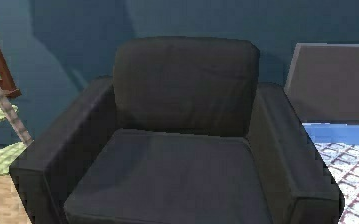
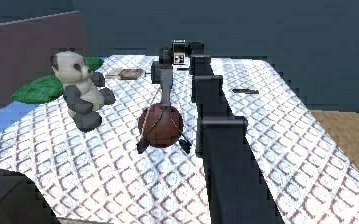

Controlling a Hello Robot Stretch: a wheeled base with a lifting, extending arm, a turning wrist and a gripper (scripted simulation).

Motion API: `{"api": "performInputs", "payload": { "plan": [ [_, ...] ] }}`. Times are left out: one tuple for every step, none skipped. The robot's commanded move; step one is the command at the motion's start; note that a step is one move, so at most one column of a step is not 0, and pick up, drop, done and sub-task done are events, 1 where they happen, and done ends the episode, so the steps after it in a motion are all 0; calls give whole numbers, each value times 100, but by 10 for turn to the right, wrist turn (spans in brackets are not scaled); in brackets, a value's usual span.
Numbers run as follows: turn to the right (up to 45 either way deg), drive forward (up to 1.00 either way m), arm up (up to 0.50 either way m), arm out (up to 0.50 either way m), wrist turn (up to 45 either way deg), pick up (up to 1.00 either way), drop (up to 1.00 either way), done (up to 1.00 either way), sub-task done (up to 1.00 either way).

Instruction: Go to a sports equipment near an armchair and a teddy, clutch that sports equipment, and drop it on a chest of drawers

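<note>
- The ball [image 2: 161,126], a reddish-brown basketball and the sports equipment I am after, sits about the middle of the bed [image 2: 287,130] on its white patterned cover.
- My gripper [image 2: 164,98] is right at the ball, with the cover behind it. I cannot tell whether it has the ball in hand or not.
- If it has no firm hold, a lift could leave the ball behind. A round ball on soft bedding may also roll away at a slight nudge.
- Dark bits show low at either side of the ball. If those are my fingers, they may catch the cover as I rise and drag it.
- The panda teddy [image 2: 80,88] sits near the ball toward the arm side view's left, against a green pillow [image 2: 37,90]. A ball knocked that way would hit the teddy or lodge against it.
- My arm [image 2: 222,150] reaches far out over the bed. Turning the base with it extended could sweep the ball off or strike the bedding.
- The dark armchair [image 1: 187,130] stands close ahead in the forward view. Driving forward would bump it, so I judge I should pull the arm in and back away before heading for a chest of drawers.
</note>
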Motion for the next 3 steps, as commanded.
{"api": "performInputs", "payload": {
  "plan": [
    [0,0,0,0,450,0,0,0,0],
    [0,0,0,0,450,0,0,0,0],
    [0,0,0,0,450,0,0,0,0]
  ]
}}
